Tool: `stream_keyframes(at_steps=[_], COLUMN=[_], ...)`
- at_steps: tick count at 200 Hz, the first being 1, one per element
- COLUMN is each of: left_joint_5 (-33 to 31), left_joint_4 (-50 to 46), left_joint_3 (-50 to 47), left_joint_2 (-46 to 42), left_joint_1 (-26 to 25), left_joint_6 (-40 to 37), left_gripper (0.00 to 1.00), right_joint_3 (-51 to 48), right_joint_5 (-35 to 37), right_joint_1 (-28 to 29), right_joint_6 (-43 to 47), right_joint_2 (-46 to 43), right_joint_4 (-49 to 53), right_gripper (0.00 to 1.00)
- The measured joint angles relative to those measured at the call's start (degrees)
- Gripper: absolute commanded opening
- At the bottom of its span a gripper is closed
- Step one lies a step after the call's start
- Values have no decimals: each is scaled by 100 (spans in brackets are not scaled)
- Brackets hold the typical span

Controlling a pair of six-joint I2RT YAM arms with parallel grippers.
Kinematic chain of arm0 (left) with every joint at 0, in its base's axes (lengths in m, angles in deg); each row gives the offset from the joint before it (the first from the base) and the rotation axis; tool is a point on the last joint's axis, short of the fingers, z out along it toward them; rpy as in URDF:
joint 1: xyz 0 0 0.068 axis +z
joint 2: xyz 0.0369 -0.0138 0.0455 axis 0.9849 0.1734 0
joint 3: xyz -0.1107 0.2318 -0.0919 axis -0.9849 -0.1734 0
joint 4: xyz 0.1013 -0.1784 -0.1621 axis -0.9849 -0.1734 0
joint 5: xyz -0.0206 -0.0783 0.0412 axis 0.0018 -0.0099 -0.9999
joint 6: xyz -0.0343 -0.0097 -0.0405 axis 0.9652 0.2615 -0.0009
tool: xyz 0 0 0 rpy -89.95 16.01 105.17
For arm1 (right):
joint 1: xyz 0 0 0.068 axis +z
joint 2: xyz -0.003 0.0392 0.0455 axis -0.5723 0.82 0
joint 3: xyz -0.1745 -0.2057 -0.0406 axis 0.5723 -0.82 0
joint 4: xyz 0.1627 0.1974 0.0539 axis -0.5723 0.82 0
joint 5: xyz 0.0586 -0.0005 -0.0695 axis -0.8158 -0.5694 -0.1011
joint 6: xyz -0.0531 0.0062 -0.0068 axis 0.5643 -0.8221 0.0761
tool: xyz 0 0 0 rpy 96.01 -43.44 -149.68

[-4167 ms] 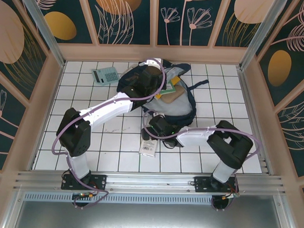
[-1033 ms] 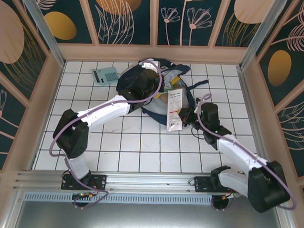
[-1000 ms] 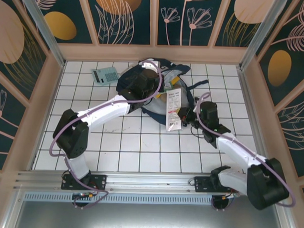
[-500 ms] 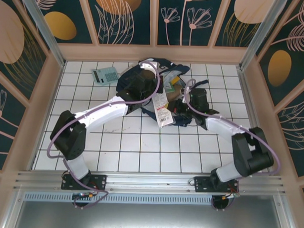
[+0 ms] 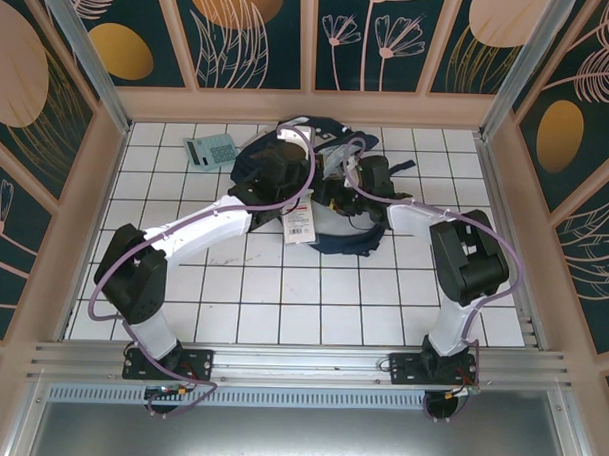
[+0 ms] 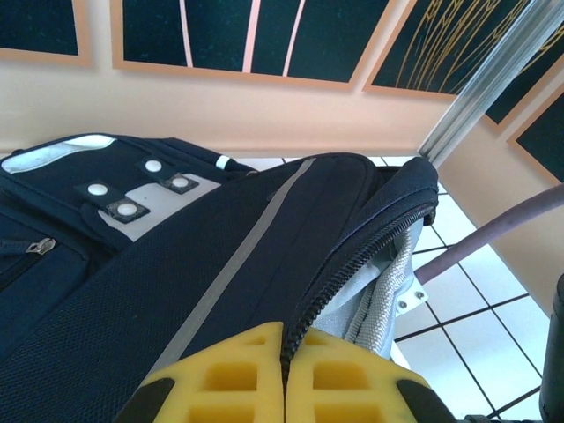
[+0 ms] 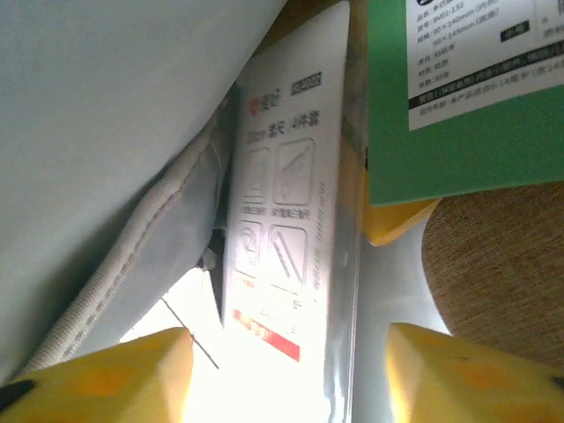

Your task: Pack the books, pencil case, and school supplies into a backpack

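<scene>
Left gripper [image 6: 284, 372] is clamped tight on the zip edge of the backpack [image 6: 159, 282], bottom centre of the left wrist view. Right gripper [image 7: 289, 361] stands spread wide, gripping nothing — the white-and-red pack [image 7: 286, 229] lies loose between its fingers, against the grey lining, beside the green book [image 7: 441, 132] and tan pencil case [image 7: 502, 264]. Calculator [image 5: 211, 150] sits upper left in the top view — well apart from the bag.

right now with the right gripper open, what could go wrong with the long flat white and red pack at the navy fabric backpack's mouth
1. The long flat white-and-red pack lies partly outside the navy fabric backpack, its near end over the tiles; with the right gripper open, it may slide out.
2. The left gripper pinches the zipper edge; if that slips, the opening could fall shut on the pack.
</scene>
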Motion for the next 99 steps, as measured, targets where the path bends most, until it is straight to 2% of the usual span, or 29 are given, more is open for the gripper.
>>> stream_keyframes(at_steps=[22, 45, 67, 79, 99], left_joint_5=[-11, -35, -48, -50, -59], left_joint_4=[0, 0, 0, 0, 0], left_joint_3=[-20, -20, -20, -20, -20], left_joint_2=[-22, -24, -24, -24, -24], left_joint_1=[0, 0, 0, 0, 0], left_joint_6=[-2, -2, -2, -2, -2], left_gripper=[0, 0, 0, 0, 0], right_joint_3=[-131, -494, -940, -1176, -1539], right_joint_5=[264, 608, 857, 1036, 1377], right_joint_1=[0, 0, 46, 197, 745], right_joint_6=[79, 166, 168, 210, 275], right_joint_2=[-212, -743, -1386, -1690, -2061], right_joint_4=[37, 127, 173, 175, 203], right_gripper=[74, 74, 69, 65, 64])
